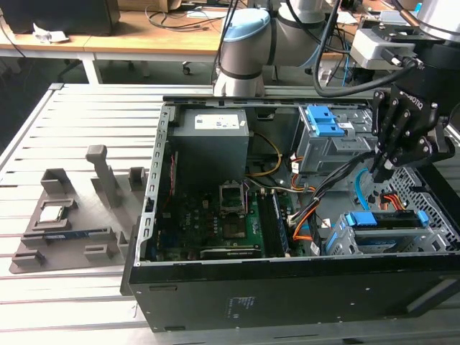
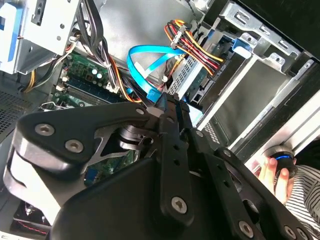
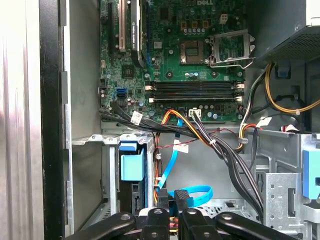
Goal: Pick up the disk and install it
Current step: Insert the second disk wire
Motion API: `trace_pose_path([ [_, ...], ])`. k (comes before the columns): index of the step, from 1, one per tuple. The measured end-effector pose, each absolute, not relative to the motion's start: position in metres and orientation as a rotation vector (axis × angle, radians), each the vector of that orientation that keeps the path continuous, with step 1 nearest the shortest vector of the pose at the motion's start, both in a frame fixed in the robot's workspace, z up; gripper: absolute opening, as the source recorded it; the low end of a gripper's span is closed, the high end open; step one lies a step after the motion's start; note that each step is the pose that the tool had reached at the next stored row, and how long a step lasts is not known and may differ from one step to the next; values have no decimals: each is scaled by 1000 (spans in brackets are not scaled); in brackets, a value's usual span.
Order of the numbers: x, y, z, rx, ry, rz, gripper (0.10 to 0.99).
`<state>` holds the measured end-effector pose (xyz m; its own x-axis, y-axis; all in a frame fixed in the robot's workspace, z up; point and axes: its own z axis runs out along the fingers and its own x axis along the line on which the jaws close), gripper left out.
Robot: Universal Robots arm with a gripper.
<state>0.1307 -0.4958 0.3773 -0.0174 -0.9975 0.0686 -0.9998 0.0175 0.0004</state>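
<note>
Black claw (image 1: 379, 171) is hovering inside the open computer case (image 1: 215, 295), fingers together and gripping nothing, above the disk (image 1: 384, 221) sitting in its bay

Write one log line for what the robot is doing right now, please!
arm: over open black computer case | gripper: above grey drive bay | disk, blue-framed silver drive: in that bay | blue flat cable: near fingertips

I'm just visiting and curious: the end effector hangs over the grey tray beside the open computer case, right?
Not quite. The exterior view shows the end effector over the open computer case itself, at that view's right, above the blue-framed disk, while the grey tray lies apart at that view's left.
</note>
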Motion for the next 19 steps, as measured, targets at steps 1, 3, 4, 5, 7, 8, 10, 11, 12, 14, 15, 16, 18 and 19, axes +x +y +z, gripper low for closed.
trace_pose_path([
  [1,131,-496,377,2167,-2205,74,165],
  [3,131,-496,377,2167,-2205,74,165],
  [4,131,-496,377,2167,-2205,74,165],
  [5,131,-496,377,2167,-2204,74,165],
  [7,131,-506,377,2168,-2204,74,165],
  [8,131,-510,376,2168,-2204,74,165],
  [10,131,-520,374,2169,-2205,72,165],
  [11,131,-525,372,2170,-2206,70,165],
  [12,131,-531,369,2170,-2206,70,165],
  [14,134,-536,361,2170,-2206,69,165],
  [15,136,-536,360,2170,-2206,69,165],
  [16,139,-535,357,2170,-2205,68,165],
  [18,143,-531,352,2181,-2194,69,165],
  [19,143,-530,351,2192,-2183,69,165],
])
